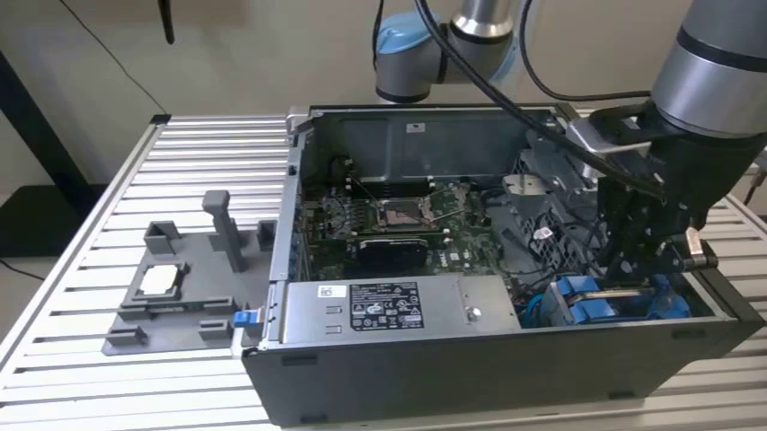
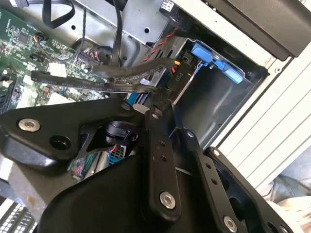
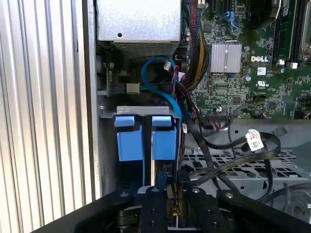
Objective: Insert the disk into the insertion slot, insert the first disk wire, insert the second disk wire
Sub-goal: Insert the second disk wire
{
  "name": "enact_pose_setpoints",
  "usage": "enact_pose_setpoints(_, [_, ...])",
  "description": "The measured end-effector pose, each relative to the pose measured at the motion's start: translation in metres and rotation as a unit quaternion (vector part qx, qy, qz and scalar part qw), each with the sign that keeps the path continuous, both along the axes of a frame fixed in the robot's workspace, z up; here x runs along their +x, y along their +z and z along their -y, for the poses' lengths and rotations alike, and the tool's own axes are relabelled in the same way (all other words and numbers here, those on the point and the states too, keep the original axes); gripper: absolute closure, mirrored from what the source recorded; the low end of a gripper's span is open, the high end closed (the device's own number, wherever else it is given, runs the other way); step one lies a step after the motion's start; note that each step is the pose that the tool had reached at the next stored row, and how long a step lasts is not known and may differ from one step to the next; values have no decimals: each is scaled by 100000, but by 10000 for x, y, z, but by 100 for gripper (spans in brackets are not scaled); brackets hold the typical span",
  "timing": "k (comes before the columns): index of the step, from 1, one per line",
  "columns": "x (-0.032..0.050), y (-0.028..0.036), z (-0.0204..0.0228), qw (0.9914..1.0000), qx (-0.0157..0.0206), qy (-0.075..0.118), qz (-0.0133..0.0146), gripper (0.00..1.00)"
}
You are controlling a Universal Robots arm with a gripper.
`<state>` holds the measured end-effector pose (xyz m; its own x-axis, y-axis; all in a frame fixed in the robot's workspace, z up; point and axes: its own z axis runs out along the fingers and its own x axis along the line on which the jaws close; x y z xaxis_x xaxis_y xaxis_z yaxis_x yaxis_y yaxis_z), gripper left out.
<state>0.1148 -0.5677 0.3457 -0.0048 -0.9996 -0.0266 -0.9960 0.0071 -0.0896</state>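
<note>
My hand (image 2: 158, 99) is clamped on a flat black wire (image 2: 97, 80) at its plug, beside the disk (image 3: 148, 136) already seated in the insertion slot (image 3: 109, 109). The wire looks limp and light, so I judge the stiff plug the right place to hold.

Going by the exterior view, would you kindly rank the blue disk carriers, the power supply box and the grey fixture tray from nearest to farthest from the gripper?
1. Blue disk carriers: directly below the gripper, in the case's corner.
2. Power supply box: along the case's near wall, toward the exterior view's left.
3. Grey fixture tray: outside the case on the slatted table, farthest toward the exterior view's left.
</note>
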Motion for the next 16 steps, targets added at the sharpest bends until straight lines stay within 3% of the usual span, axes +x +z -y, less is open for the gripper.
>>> enact_pose_setpoints(4, [0, 62, 0, 100000, -2, -4, -124, 76])
enact_pose_setpoints(16, [0, 208, 0, 100000, -1, -2, -141, 76])
